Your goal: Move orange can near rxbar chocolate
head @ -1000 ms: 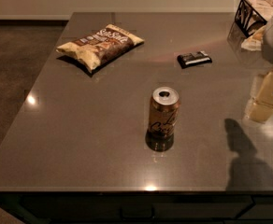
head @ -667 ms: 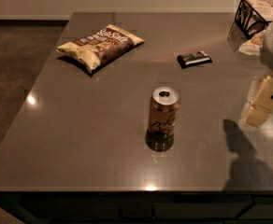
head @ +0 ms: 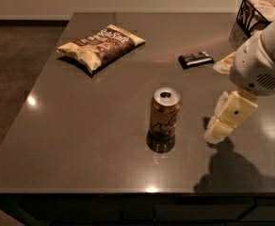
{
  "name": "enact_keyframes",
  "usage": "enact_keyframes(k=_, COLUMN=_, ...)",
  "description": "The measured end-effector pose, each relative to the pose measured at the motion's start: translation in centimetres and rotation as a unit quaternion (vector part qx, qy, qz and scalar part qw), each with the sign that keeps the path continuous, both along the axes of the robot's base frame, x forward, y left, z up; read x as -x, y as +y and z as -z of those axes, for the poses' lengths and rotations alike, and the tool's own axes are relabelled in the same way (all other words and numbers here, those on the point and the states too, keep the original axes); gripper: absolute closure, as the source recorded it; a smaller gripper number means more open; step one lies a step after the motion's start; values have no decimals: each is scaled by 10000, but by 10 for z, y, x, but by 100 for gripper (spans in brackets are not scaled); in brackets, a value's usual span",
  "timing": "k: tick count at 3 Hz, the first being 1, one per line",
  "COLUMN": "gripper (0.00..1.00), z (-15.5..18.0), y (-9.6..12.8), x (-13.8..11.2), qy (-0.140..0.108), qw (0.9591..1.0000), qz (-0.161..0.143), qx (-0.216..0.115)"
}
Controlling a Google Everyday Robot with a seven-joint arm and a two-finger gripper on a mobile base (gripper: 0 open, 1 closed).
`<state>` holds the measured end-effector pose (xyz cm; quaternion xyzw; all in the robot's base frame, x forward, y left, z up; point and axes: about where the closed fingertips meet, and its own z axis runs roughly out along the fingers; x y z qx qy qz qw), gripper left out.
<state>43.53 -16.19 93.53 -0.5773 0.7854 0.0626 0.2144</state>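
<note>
The orange can point(head: 165, 116) stands upright near the middle of the dark table point(head: 81, 135), silver top up and dark cursive lettering facing me. The rxbar chocolate point(head: 196, 59), a small flat black bar, lies on the table beyond the can and a little to its right. My gripper point(head: 214, 134) hangs from the white arm point(head: 262, 62) at the right. It points down and left, just right of the can at about the height of the can's top or just above, with a small gap between them. It holds nothing that I can see.
A tan-and-brown chip bag point(head: 101, 46) lies at the back left of the table. A dark wire basket point(head: 256, 14) with pale items stands at the back right corner. The table's front edge runs along the bottom, with carpet floor at the left.
The gripper has moved left and down, from the table's right edge to just beside the can. The can, the bar and the chip bag have not moved.
</note>
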Motion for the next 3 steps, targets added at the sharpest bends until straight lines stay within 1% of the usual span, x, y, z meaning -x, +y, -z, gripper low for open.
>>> enact_keyframes(k=1, gripper=0, z=7, y=26, x=-7, qy=103, qw=9986, qz=78, qx=-505)
enact_keyframes(k=2, gripper=0, z=8, y=54, x=-8, qy=80, qw=9955, qz=19, qx=-943)
enact_keyframes(k=3, gripper=0, z=12, y=77, x=-4, qy=9, qw=9924, qz=-123, qx=-1221)
